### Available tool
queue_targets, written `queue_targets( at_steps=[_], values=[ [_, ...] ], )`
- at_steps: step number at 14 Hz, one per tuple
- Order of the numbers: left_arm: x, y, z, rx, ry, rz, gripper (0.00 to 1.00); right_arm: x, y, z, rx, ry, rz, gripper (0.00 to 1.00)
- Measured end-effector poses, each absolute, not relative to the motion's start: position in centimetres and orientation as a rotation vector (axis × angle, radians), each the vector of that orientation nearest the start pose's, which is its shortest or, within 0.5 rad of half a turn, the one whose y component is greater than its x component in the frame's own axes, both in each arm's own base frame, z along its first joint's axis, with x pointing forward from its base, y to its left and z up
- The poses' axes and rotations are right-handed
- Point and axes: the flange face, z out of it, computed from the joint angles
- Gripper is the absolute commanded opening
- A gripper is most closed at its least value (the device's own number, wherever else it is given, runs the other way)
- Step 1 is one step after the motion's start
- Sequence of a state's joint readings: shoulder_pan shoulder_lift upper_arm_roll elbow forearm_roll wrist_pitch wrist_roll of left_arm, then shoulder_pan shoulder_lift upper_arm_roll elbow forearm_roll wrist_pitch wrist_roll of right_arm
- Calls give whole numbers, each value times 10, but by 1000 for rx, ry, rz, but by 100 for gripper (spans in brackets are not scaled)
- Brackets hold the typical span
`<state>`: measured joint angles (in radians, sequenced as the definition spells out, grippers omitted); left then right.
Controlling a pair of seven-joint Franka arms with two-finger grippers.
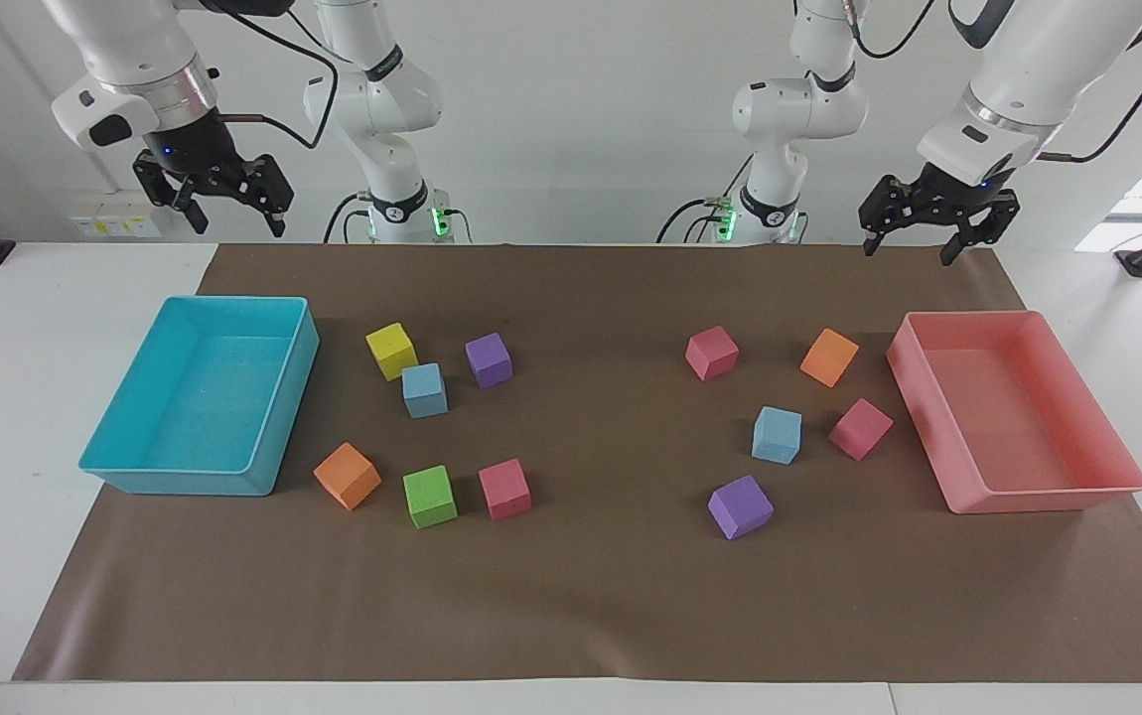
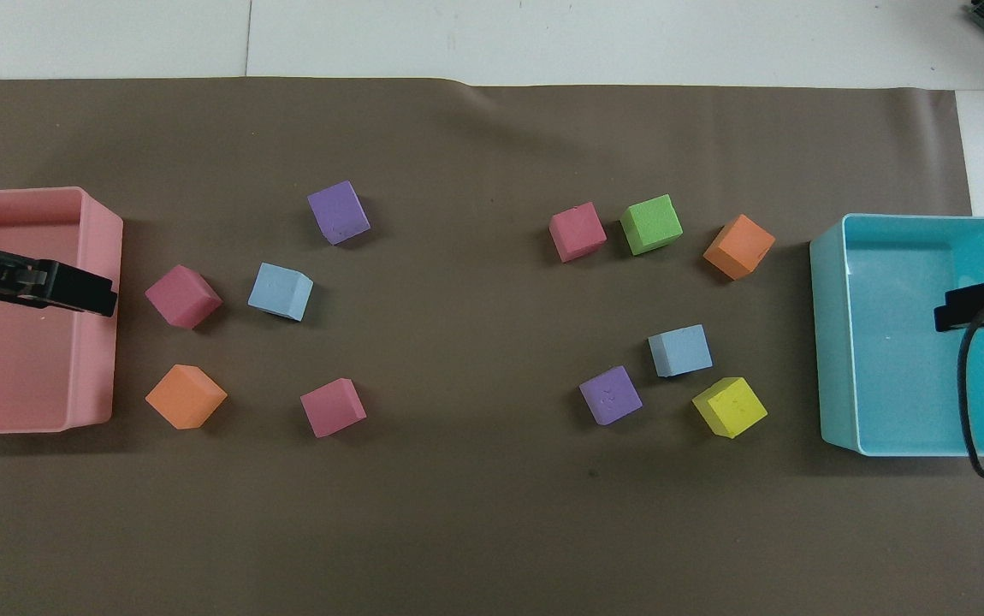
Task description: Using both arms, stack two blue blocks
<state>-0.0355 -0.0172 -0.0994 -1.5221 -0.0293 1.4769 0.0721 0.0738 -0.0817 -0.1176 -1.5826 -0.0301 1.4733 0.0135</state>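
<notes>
sitting apart on the table, one blue block (image 1: 425, 389) is beside the yellow cube (image 1: 391, 351), and the other blue block (image 1: 777, 435) is beside a pink cube (image 1: 860, 428). nothing is stacked yet. the right gripper (image 1: 214, 202) and left gripper (image 1: 932, 220) hang high, jaws spread and empty. next, each must drop to its nearby blue block.
</notes>
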Motion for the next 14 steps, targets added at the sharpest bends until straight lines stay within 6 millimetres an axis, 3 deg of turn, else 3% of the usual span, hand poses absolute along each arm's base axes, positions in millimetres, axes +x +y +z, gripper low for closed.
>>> queue_targets(
  at_steps=[14],
  values=[
    [534, -81, 649, -3149, 344, 46, 100, 516, -31, 650, -3158, 99, 62, 100]
  ],
)
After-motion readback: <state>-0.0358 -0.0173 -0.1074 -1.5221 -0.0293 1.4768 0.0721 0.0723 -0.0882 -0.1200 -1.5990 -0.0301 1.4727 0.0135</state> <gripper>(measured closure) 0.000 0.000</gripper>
